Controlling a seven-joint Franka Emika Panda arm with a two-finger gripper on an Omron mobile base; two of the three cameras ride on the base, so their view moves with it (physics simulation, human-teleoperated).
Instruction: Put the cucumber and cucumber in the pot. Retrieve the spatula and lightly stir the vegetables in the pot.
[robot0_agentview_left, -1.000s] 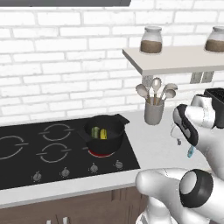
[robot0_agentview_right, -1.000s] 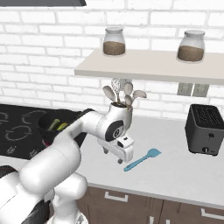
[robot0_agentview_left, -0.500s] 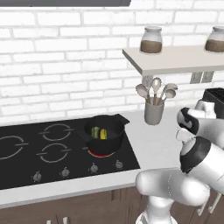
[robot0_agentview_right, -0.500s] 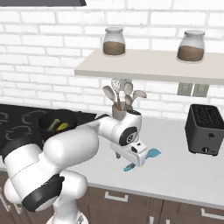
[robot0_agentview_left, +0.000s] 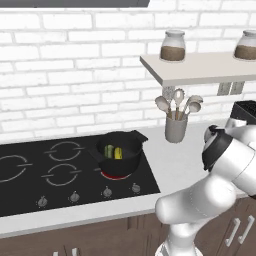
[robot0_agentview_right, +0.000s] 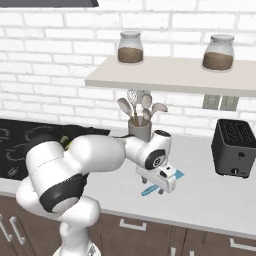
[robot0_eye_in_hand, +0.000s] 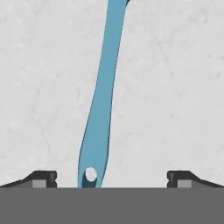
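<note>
Claw (robot0_agentview_right: 161, 182) low over the counter (robot0_agentview_right: 210, 200), spread wide and gripping nothing — fingertips (robot0_eye_in_hand: 41, 178) well apart on either side of the spatula (robot0_eye_in_hand: 103, 100), handle end with its hanging hole between them, nearer the left tip. Spatula flat on the pale counter beneath the hand, head poking out beside it toward the toaster (robot0_agentview_right: 236, 148). Pot (robot0_agentview_left: 119, 154) on the black cooktop (robot0_agentview_left: 60, 172) over a red-glowing burner — two vegetables (robot0_agentview_left: 114, 152) inside, well apart from the claw.
</note>
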